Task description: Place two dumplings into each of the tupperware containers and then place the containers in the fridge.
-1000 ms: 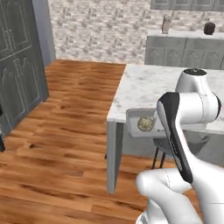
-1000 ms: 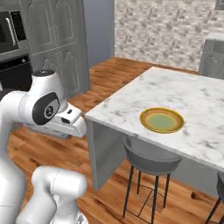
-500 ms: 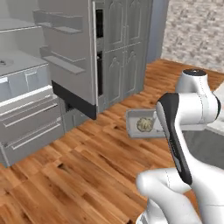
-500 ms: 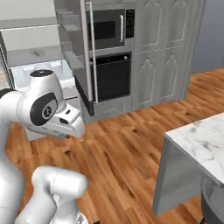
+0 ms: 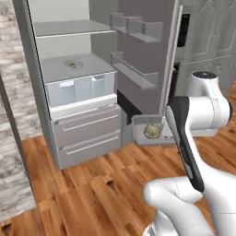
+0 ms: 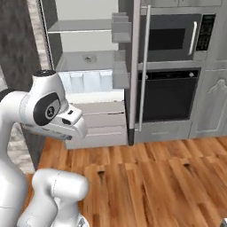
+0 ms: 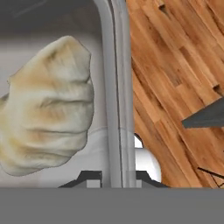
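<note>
My pincer [image 7: 113, 175] pinches the container [image 5: 148, 131] by its thin rim; it's light, stiff plastic (one dumpling loose inside), so I'd keep it level toward the fridge [image 5: 73, 69].

Pretty clearly a home kitchen: open fridge [image 5: 76, 87] with shelves and a drawer, a built-in microwave [image 6: 175, 37] over a black oven [image 6: 167, 95], grey cupboards [image 6: 217, 95], and a wood plank floor [image 6: 155, 181].

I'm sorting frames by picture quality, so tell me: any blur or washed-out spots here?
Left base view: soft throughout, the fridge interior pale and flatly lit. Hand view: the dumpling looms very close and fuzzy-edged, while the container rim looks smeared.
</note>
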You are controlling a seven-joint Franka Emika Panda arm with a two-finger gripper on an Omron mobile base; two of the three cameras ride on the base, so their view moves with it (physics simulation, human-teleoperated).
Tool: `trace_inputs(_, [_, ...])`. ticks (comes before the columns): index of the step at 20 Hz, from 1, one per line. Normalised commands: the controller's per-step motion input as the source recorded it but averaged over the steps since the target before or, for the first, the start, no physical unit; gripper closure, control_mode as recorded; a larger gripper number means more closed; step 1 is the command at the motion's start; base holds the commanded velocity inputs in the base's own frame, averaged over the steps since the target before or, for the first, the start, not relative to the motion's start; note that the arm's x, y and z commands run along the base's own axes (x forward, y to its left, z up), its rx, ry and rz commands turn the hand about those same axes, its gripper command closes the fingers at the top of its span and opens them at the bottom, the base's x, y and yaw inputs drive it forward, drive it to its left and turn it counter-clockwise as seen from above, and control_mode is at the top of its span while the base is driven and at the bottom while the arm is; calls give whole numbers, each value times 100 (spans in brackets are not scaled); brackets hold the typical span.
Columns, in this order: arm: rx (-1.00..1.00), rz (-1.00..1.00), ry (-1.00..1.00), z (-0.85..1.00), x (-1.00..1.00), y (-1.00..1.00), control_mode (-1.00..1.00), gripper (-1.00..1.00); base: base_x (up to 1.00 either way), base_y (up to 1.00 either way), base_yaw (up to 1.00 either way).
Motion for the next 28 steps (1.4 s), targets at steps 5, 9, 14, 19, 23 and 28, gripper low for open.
trace_inputs(5, [0,0,0,0,0,0,100,100,100,0,48])
trace_inputs(9, [0,0,0,0,0,0,100,100,100,-28,17])
trace_inputs(14, [0,0,0,0,0,0,100,100,100,-33,8])
trace_inputs(19, [0,0,0,0,0,0,100,100,100,-24,8])
trace_inputs(23, [0,0,0,0,0,0,100,100,94,0,11])
trace_inputs(28, [0,0,0,0,0,0,100,100,74,0,15])
